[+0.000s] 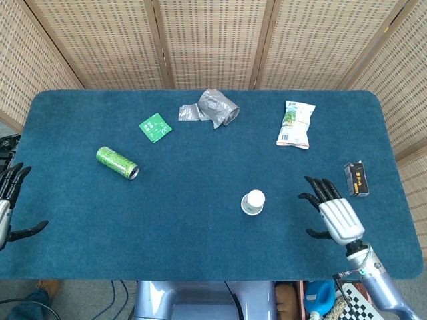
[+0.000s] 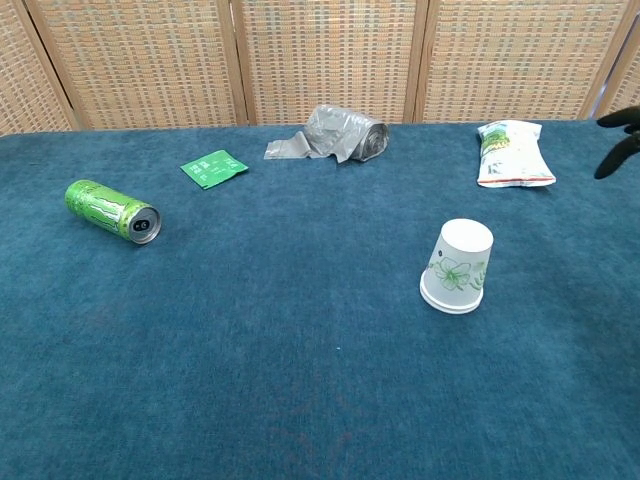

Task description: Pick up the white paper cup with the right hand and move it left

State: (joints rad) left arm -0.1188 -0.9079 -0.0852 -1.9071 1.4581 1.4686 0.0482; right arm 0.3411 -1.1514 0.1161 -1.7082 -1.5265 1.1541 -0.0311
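At the far left edge of the table (image 1: 200,260), the left hand (image 1: 8,200) hangs with its fingers apart and nothing in them, well away from everything. To its right a green drink can (image 1: 117,163) lies on its side, a smooth metal cylinder with its open end towards the near right. A flat green packet (image 1: 155,127) sits beyond it, and further right a crumpled roll of grey plastic film (image 1: 212,108) lies near the far edge. The table's cover is a dark teal cloth with a soft, felt-like nap.

The white paper cup (image 1: 253,202) stands upside down near the middle of the table, towards the near side, its rim on the cloth and its long axis upright. It is a tapered cone of thin paper with a green flower print on its wall. A glossy white snack bag (image 1: 295,124) lies well beyond it.

The right hand (image 1: 333,215) hovers just right of the cup, fingers spread and empty, not touching it. The cup therefore lies to this hand's left, and the right hand is much the nearer of the two. A small dark box (image 1: 357,178) rests beyond the hand, near the right edge.
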